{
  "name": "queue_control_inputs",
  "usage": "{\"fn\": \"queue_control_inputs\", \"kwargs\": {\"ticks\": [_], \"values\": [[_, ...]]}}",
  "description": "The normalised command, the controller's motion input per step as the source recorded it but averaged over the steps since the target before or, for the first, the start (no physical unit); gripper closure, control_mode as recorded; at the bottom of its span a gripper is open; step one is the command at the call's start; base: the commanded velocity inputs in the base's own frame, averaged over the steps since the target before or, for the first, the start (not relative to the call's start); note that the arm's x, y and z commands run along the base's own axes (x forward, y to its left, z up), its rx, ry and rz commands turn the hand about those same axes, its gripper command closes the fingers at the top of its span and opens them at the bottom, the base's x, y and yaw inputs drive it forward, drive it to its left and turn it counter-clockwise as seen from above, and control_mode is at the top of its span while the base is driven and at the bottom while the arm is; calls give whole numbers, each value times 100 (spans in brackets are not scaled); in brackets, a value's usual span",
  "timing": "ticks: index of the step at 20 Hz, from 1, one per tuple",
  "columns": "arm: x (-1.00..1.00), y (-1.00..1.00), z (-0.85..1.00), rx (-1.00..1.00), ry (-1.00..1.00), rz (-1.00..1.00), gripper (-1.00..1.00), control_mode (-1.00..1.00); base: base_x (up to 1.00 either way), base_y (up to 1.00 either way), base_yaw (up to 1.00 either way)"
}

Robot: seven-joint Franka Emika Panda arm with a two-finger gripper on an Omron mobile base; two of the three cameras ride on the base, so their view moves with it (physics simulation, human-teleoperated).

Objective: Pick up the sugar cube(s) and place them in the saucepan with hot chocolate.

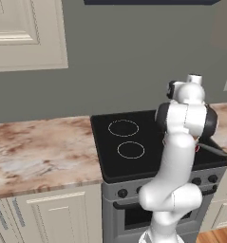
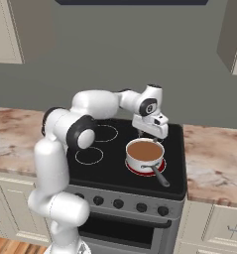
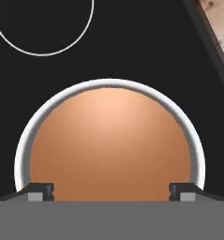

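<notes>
Right now I have the pincer [image 2: 141, 133] hanging directly above the saucepan [image 2: 145, 156], at the back edge of its pale rim as the right base view shows it. In the hand view the two dark fingertips [image 3: 38, 192] sit far apart at the bottom corners, so the jaws are spread wide, and I see nothing pinched between them: only the brown hot chocolate [image 3: 111, 150] fills the gap. The liquid looks smooth and unbroken from here.

The saucepan stands on the front right burner of the black stove [image 2: 107, 171], its long thin dark handle [image 2: 157, 175] pointing toward me and to the right. In the left base view the arm hides nearly all of it.

I cannot find the sugar cube anywhere. The marbled bench [image 1: 39, 152] to the left of the stove and the stretch [image 2: 214, 154] to its right show no speck I can trust as the cube; it is too small for these views to settle it.

My judgement: with the jaws spread and empty over the pan, the cube has most likely gone into the chocolate, which would put the task at or near its end. I cannot confirm that, since no cube shows on the liquid. If it is in, what is left is to lift the arm away.
</notes>
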Motion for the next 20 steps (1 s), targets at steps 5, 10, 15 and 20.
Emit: {"fn": "queue_control_inputs", "kwargs": {"ticks": [5,10,15,20], "values": [[-42,54,0,-2,0,0,-100,-100,0,0,0],[-40,98,16,-8,0,1,-100,-100,0,0,0],[-52,98,41,-13,0,3,-100,-100,0,0,0],[-44,100,27,-19,0,8,-100,-100,0,0,0]]}}
